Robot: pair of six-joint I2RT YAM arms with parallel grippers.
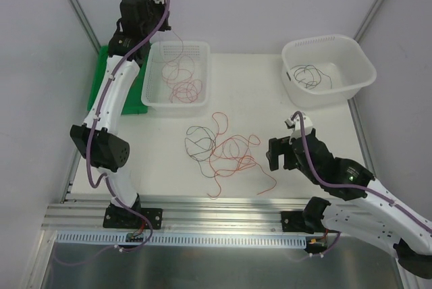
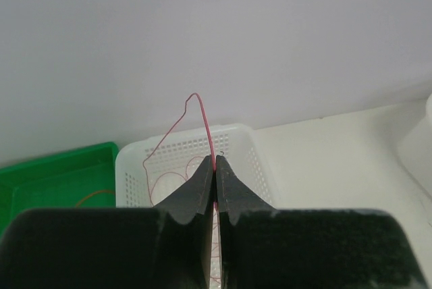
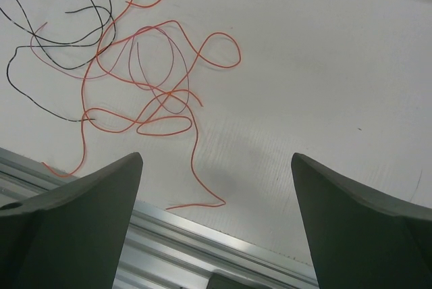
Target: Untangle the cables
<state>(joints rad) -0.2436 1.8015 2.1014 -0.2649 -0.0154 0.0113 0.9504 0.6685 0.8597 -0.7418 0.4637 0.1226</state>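
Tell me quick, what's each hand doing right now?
Left hand: closed on a red wire.
Right hand: open, holding nothing.

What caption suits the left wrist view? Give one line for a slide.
Left gripper shut on a thin red cable, with the white perforated basket and green tray beyond.

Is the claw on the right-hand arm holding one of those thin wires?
No, the right gripper is wide open above the table, with nothing between its fingers, and the tangled cables lie beyond its fingertips.
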